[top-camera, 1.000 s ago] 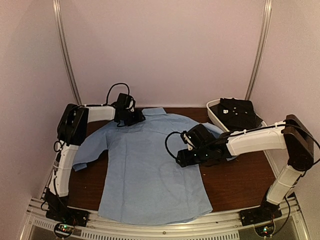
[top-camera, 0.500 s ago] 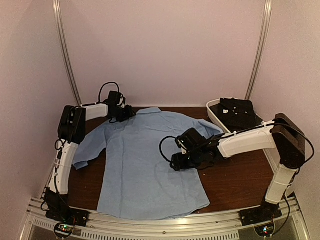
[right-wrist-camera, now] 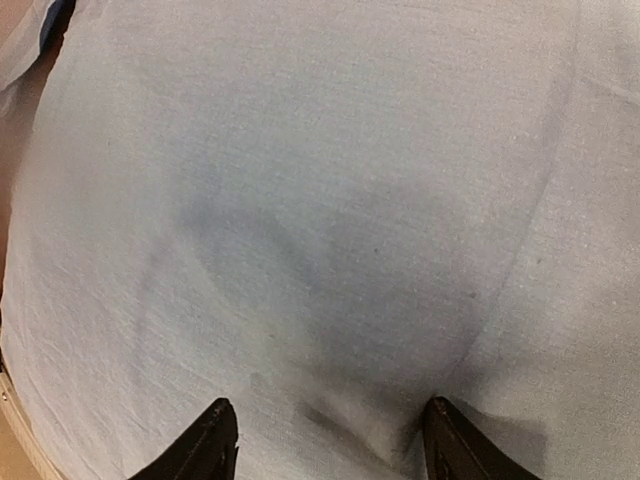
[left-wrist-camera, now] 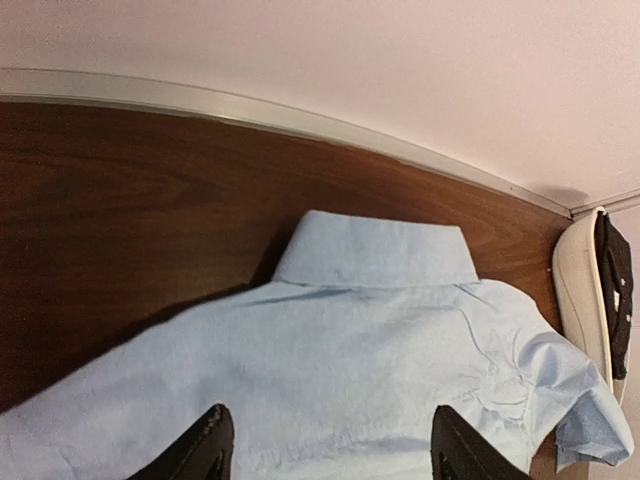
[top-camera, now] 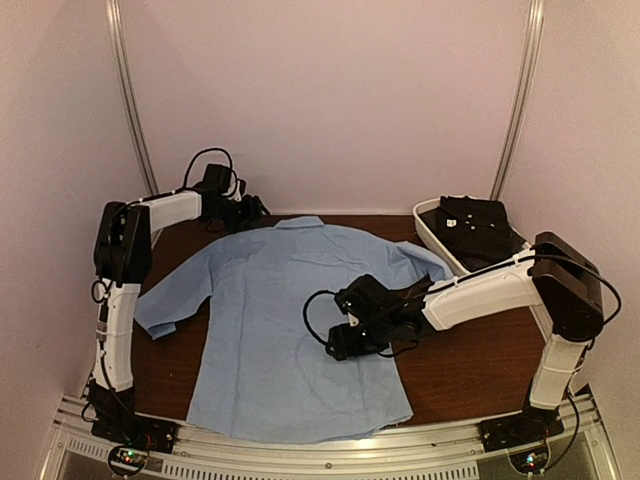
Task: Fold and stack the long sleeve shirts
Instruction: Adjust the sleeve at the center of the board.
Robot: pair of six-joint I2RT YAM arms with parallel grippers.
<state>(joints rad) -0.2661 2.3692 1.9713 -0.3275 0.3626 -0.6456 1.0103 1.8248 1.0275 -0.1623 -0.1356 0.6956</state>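
One blue shirt (top-camera: 285, 330) lies flat on the table (top-camera: 480, 360), its long axis running near to far and its collar (left-wrist-camera: 375, 250) at the far end. At far left, the left gripper (top-camera: 255, 210) hovers just beside the collar, fingers apart and empty. The right gripper (top-camera: 335, 345) hangs low over the shirt's right-middle, fingers also spread and holding nothing. I judge it nearer the hem, and the left nearer the shoulders. A tub (top-camera: 432, 228) stands far right.
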